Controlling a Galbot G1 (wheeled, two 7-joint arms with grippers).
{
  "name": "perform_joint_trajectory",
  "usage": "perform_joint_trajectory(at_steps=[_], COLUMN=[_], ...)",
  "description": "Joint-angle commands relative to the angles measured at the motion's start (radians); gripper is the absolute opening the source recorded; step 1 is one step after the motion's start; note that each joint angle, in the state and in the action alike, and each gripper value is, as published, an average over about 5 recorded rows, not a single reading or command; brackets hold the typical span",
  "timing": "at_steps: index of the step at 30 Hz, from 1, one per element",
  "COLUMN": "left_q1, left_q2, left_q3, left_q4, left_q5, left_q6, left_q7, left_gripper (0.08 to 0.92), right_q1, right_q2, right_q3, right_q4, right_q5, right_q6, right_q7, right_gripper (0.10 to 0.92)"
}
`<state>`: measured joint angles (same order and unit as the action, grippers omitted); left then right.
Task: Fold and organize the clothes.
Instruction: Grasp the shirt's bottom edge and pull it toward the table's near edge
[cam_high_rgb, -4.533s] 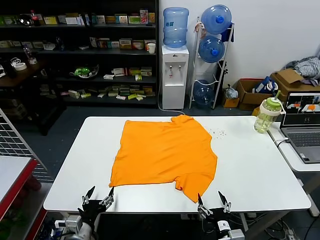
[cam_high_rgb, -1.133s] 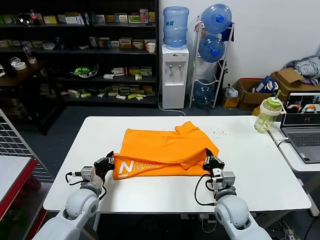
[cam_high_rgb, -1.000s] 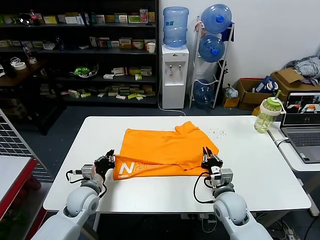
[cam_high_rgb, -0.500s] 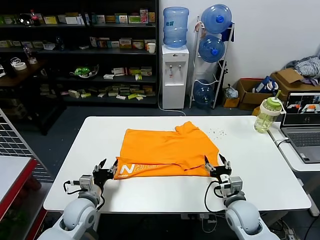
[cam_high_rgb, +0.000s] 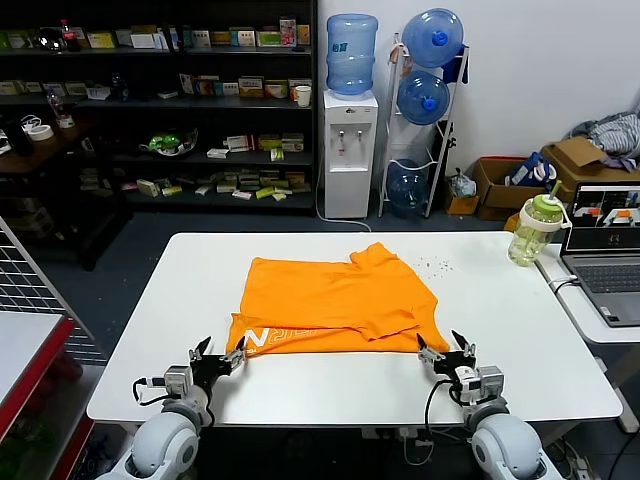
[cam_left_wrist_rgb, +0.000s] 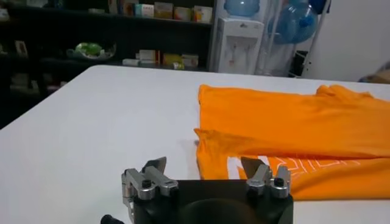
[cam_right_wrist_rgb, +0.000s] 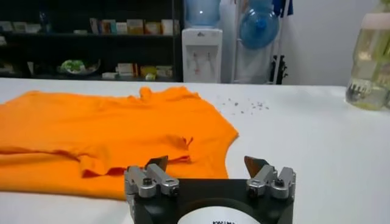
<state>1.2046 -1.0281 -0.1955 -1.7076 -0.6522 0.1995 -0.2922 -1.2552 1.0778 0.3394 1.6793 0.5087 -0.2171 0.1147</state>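
Orange T-shirt (cam_high_rgb: 335, 305) folded once on the white table (cam_high_rgb: 520, 340) — both grippers free of it.
White lettering (cam_high_rgb: 268, 339) shows on the shirt's near strip. Left gripper (cam_high_rgb: 218, 362) sits just off the shirt's near-left corner, jaws wide; right gripper (cam_high_rgb: 446, 353) just off its near-right corner, jaws wide — neither holds anything.

White table (cam_high_rgb: 540, 330), green-lidded bottle (cam_high_rgb: 534, 231), open laptop (cam_high_rgb: 606, 250) (right edge), water dispenser (cam_high_rgb: 350, 150)
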Motion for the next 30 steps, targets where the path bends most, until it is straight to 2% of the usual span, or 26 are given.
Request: perform_joint_trajectory(at_steps=[1, 6, 9, 18, 30], left_q1=[0.015, 0.011, 0.009, 0.007, 0.009], left_q2=[-0.011, -0.014, -0.015, -0.013, -0.01], left_q3=[0.005, 0.015, 0.019, 0.024, 0.021], left_q4=[0.008, 0.01, 0.011, 0.013, -0.02], left_q5=[-0.017, -0.017, -0.016, -0.016, -0.018], left_q6=[0.011, 0.016, 0.018, 0.022, 0.018], left_q7=[-0.002, -0.003, -0.004, -0.004, -0.021], left_gripper=[0.823, 0.822, 0.785, 0.533, 0.17], right_q1=[-0.011, -0.005, -0.003, -0.005, -0.036], right_q2=[-0.009, -0.003, 0.0, 0.001, -0.01], right_q3=[0.017, 0.009, 0.004, 0.005, 0.018], right_q4=[-0.013, -0.013, -0.013, -0.009, 0.043], right_q5=[0.05, 0.051, 0.059, 0.093, 0.09], right_q6=[-0.023, -0.032, -0.045, -0.078, -0.039], right_q7=[-0.029, -0.028, -0.024, -0.008, 0.007], right_gripper=[0.823, 0.811, 0.752, 0.493, 0.155])
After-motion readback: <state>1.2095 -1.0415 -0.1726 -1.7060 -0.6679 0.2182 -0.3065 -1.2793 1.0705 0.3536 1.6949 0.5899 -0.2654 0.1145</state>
